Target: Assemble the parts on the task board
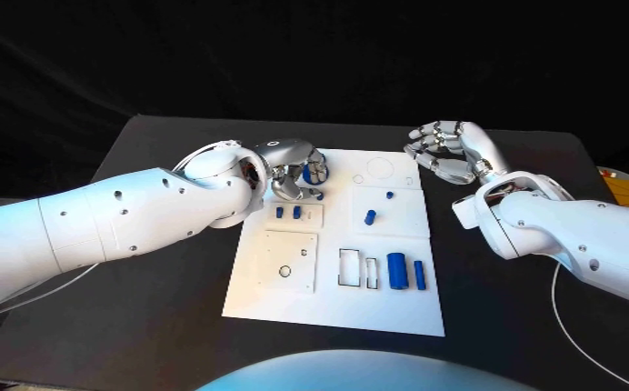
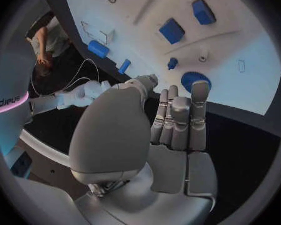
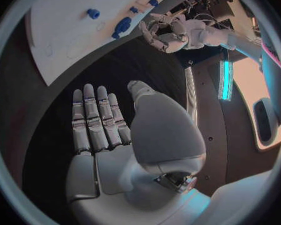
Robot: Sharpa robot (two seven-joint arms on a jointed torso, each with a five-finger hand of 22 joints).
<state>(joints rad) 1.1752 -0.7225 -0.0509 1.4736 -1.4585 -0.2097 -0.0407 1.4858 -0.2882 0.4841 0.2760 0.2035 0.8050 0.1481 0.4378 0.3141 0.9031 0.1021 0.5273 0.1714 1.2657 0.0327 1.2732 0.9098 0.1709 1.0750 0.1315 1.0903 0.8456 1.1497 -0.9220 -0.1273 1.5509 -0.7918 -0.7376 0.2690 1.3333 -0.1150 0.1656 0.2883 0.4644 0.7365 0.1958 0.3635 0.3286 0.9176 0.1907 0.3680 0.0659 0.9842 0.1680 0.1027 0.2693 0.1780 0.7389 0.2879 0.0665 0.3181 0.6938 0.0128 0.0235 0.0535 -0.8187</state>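
A round blue plastic part [image 1: 308, 174] lies near the left hand's fingertips on the white task board [image 1: 394, 309]; grasping is required next. The right hand [image 1: 450, 153] is held spread, empty.

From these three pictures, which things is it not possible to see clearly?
- Head view: the left hand covers the blue part under it; whether it touches the part cannot be told.
- Left wrist view: fingertips hide part of the blue round part.
- Head view: the shapes of the small parts on the task board are too small to tell.
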